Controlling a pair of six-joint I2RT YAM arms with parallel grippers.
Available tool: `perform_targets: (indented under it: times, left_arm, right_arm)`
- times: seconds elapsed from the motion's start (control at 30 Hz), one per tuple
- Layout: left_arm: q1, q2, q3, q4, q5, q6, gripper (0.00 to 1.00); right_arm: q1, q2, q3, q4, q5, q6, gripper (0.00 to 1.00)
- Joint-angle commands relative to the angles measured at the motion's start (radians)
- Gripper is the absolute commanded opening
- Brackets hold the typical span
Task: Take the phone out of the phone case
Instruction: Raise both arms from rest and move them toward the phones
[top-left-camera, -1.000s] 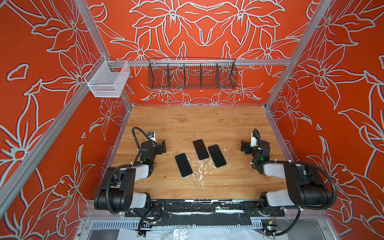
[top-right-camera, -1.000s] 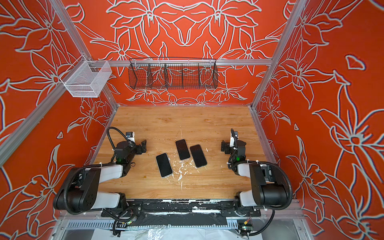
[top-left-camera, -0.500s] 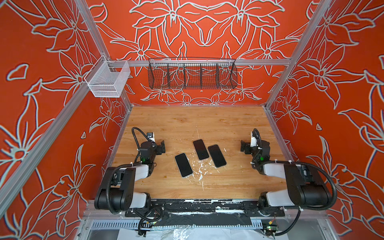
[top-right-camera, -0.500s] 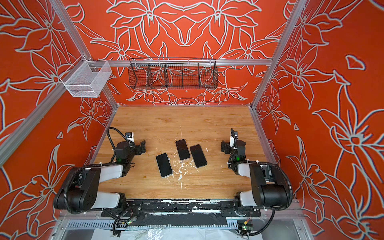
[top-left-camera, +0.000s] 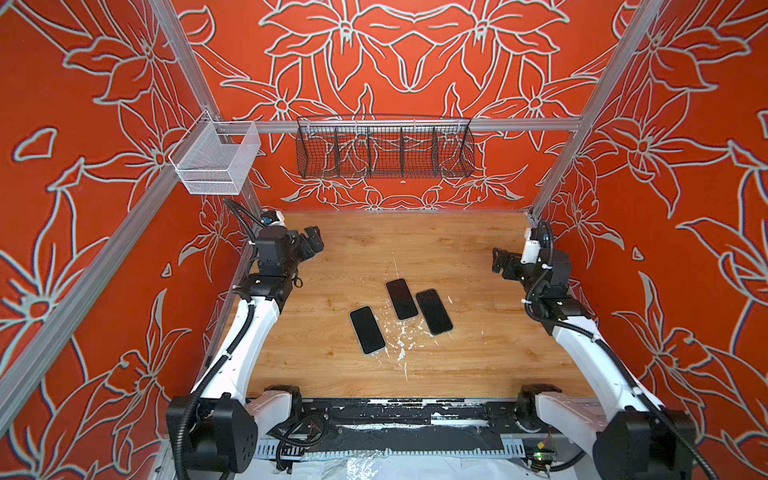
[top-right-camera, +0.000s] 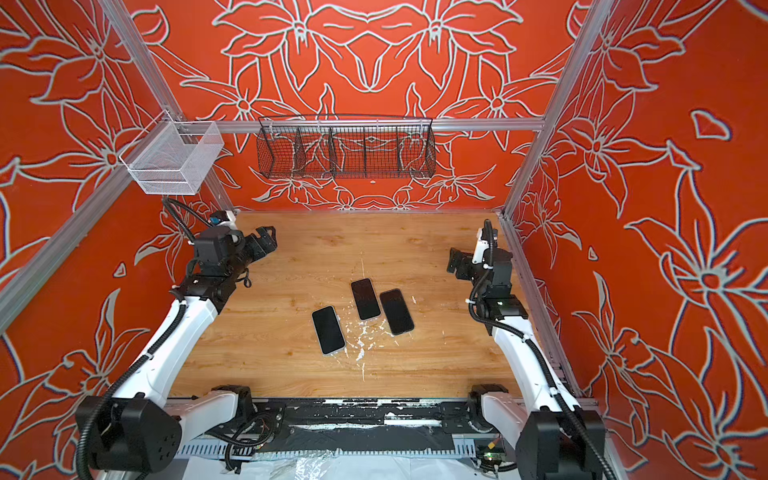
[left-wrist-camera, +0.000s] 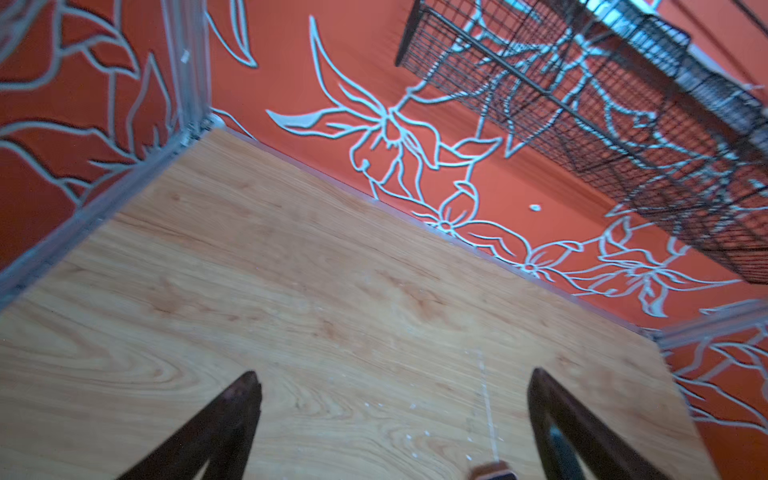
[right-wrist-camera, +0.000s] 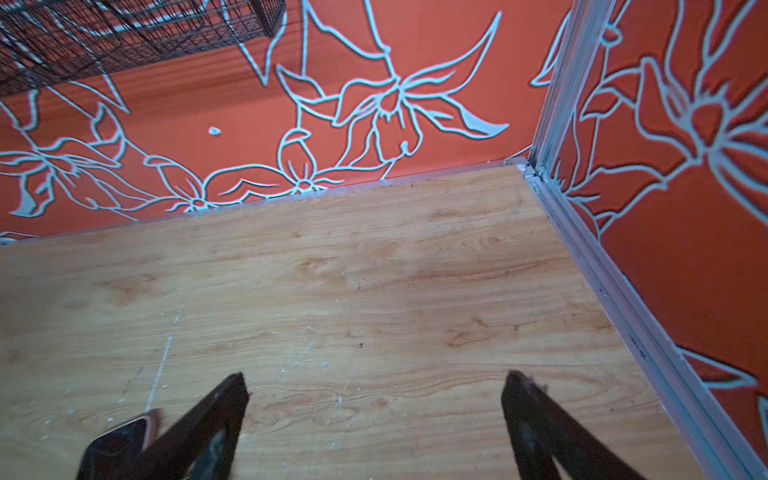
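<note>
**Both pincers released and empty; phones lie untouched mid-table.**

The left gripper (top-left-camera: 312, 239) and right gripper (top-left-camera: 500, 262) hover with jaws spread wide, each by its side wall, well apart from the phones flat on the wooden table (top-left-camera: 478, 357). The pale-rimmed phone (top-left-camera: 367, 330) likely wears the case, though I cannot be sure. The middle phone (top-left-camera: 401, 299) and right phone (top-left-camera: 434, 311) lie just beside each other. Best to pin one case edge and peel a corner with the other pincer, without knocking the neighbours. Nothing shows in the white mesh basket (top-left-camera: 216, 160) or the compartments of the black wire basket (top-left-camera: 384, 149).
</note>
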Motion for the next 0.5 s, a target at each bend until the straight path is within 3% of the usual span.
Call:
perform_targets:
  times: [0.0,0.1,0.27,0.37,0.47]
  left_arm:
    - [-0.03,0.049,0.14,-0.29,0.178,-0.085,0.97]
    - [-0.095,0.133,0.335,-0.422,0.237,-0.045,0.97]
    - [-0.168,0.282,0.537,-0.493,0.322,0.013,0.97]
    - [-0.192,0.331,0.563,-0.503,0.301,0.062,0.97]
    - [-0.191,0.317,0.487,-0.448,0.299,0.079,0.97]
  right_arm:
    - [0.02,-0.002,0.138,-0.288,-0.082,0.095,0.98]
    - [0.113,0.028,0.244,-0.429,-0.042,0.095,0.98]
    - [0.302,0.107,0.301,-0.526,0.065,0.11,0.97]
    - [0.392,0.184,0.297,-0.532,0.087,0.119,0.98]
    - [0.475,0.244,0.28,-0.54,0.149,0.123,0.97]
